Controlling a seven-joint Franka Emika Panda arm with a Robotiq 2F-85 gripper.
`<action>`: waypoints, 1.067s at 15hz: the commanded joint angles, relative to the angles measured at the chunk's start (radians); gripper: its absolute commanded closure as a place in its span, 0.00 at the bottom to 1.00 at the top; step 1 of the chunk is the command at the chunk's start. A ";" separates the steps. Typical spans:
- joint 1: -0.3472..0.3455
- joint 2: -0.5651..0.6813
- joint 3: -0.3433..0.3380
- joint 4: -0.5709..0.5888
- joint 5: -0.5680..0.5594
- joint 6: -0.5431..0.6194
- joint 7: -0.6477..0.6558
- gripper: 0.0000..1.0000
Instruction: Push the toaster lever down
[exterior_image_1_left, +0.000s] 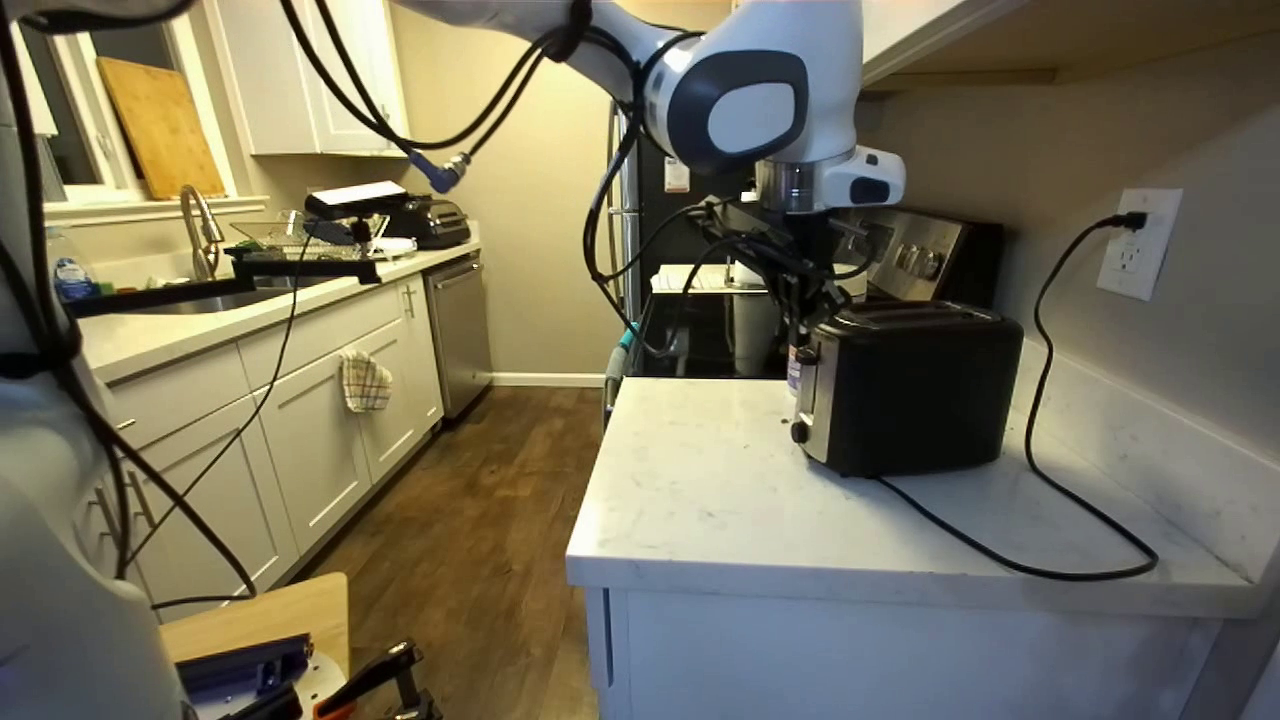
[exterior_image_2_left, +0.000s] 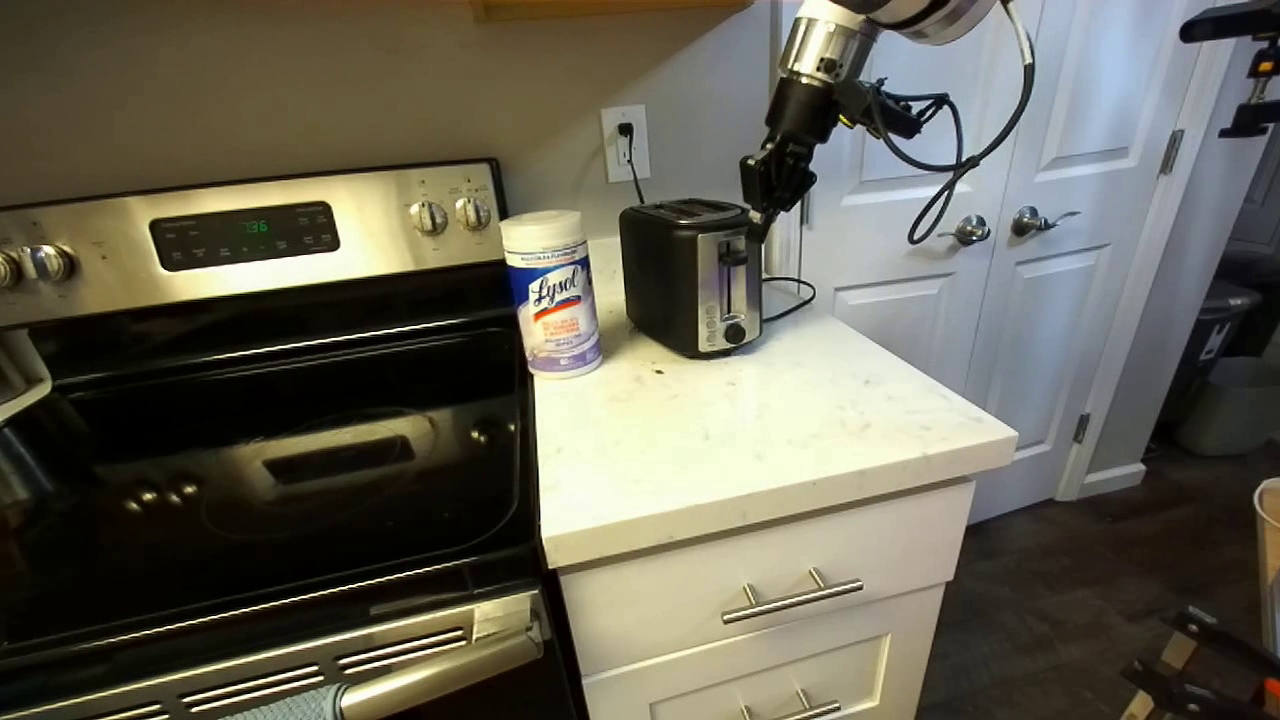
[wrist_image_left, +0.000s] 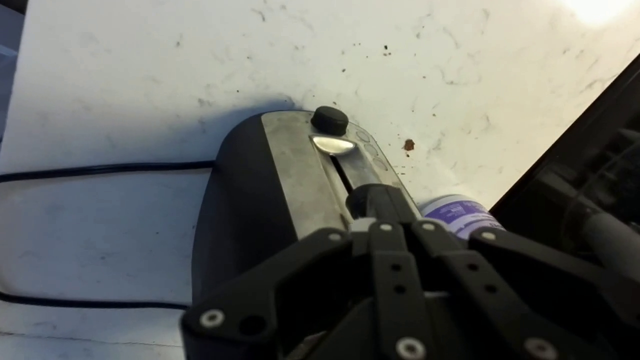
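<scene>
The black toaster (exterior_image_1_left: 920, 390) with a silver front panel stands on the white counter; it shows in both exterior views (exterior_image_2_left: 672, 285) and in the wrist view (wrist_image_left: 245, 200). Its black lever (exterior_image_2_left: 735, 257) sits near the top of the front slot. It also shows at the toaster's front in an exterior view (exterior_image_1_left: 806, 355). In the wrist view the lever (wrist_image_left: 355, 202) is partly hidden by my fingertips. My gripper (wrist_image_left: 387, 204) is shut and empty, its fingertips together at the lever. In an exterior view the gripper (exterior_image_2_left: 764, 222) is at the toaster's upper front corner. I cannot tell whether it touches the lever.
A Lysol wipes canister (exterior_image_2_left: 555, 300) stands beside the toaster, close to the black stove (exterior_image_2_left: 300, 450). The toaster's cord (exterior_image_1_left: 1040, 570) loops over the counter (exterior_image_1_left: 690, 500) to a wall outlet (exterior_image_1_left: 1140, 245). A cabinet (exterior_image_1_left: 960, 60) overhangs the counter.
</scene>
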 joint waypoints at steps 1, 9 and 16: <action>-0.027 0.042 0.026 0.038 -0.019 0.012 0.035 1.00; -0.033 0.071 0.050 0.051 -0.005 0.059 0.018 1.00; -0.030 0.108 0.055 0.036 -0.027 0.090 0.029 1.00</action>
